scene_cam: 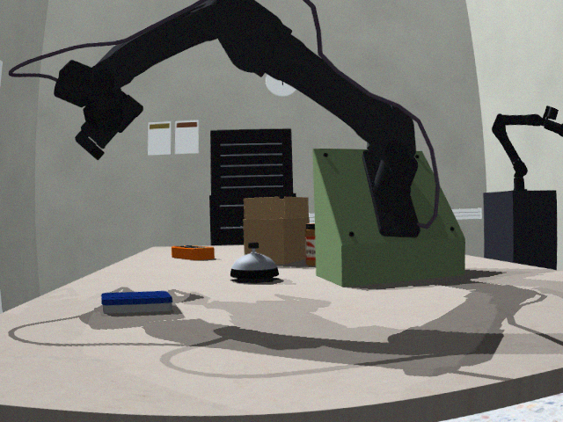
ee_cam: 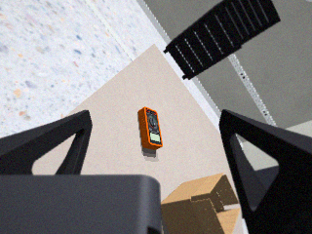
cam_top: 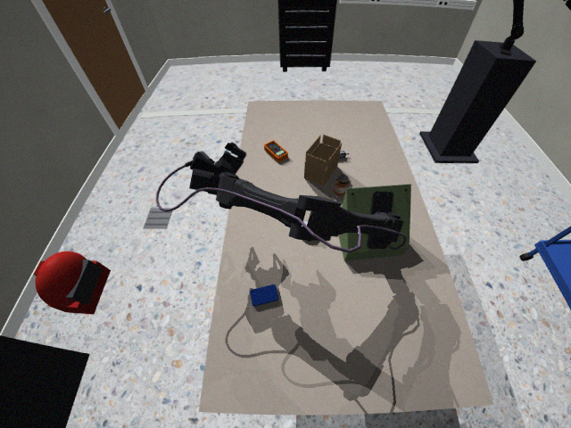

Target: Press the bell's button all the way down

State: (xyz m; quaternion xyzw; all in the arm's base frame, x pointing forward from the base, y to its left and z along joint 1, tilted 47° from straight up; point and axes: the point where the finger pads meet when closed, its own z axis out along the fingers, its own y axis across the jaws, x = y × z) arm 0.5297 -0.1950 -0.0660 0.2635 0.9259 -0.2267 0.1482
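The bell (scene_cam: 253,267) is a silver dome on a black base with a small black button on top. It stands on the table in front of the cardboard box, and I see it only in the exterior view; in the overhead view the arm hides it. My gripper (cam_top: 235,154) (scene_cam: 91,142) is open and empty. It hangs high in the air over the table's left edge, far up and to the left of the bell. In the wrist view the two black fingers stand wide apart and frame an orange multimeter (ee_cam: 150,128).
The orange multimeter (cam_top: 276,150) lies at the back left of the table. An open cardboard box (cam_top: 322,159) and a small can (cam_top: 342,185) stand beside the green arm mount (cam_top: 376,221). A blue block (cam_top: 264,295) lies near the front left.
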